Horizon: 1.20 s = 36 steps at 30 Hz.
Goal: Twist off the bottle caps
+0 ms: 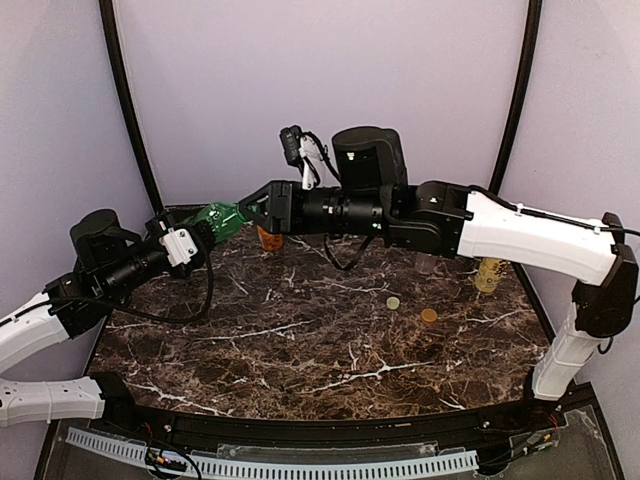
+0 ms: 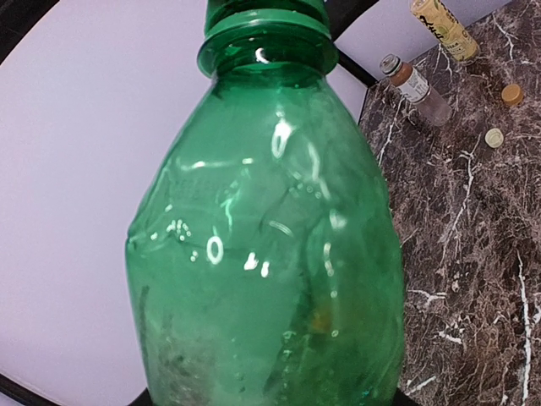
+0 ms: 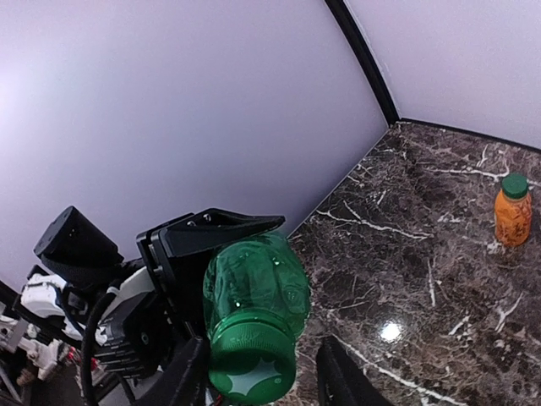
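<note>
The green bottle (image 1: 218,217), dented, with its cap (image 3: 251,372) on, hangs level above the far left of the table (image 1: 300,340); your left gripper (image 1: 203,234) pinches its body; the jaws of your right gripper (image 1: 250,207) stand spread around the cap; the left fingers are hidden in their own view; the top is dark veined marble, the walls (image 1: 320,80) lilac.

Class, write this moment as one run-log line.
left claw: holds green bottle | right claw: around green cap | orange bottle: capped
</note>
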Available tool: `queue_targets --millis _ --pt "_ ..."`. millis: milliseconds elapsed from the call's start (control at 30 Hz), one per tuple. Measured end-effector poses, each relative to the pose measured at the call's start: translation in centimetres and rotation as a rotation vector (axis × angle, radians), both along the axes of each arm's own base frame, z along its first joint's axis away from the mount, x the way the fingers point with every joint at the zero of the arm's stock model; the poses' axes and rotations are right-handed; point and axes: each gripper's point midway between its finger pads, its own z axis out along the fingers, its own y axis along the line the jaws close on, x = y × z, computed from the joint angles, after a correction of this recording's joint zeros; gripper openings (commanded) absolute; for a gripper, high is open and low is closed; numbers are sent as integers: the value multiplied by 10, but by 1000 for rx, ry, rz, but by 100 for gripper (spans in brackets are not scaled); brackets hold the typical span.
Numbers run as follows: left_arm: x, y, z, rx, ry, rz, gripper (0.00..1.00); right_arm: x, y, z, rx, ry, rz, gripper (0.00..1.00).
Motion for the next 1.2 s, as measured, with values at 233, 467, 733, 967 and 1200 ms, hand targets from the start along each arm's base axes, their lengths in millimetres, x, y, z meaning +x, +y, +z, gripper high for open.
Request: queue_targets --millis 233,467,733,967,1200 --pt "1 1 -1 4 0 5 1 -1 3 -1 2 4 34 0" --pt "-2 -1 -5 -2 38 -10 1 -8 6 -1 -31 -91 154 0" --pt "-50 -18 -32 47 310 -254 1 -58 -7 -22 -208 -542 454 0" --pt "-107 -27 -68 102 571 -490 1 -115 -13 -51 -377 -946 674 0" --pt "-126 -27 -83 149 640 -571 1 -135 -14 -67 -519 -1249 765 0"
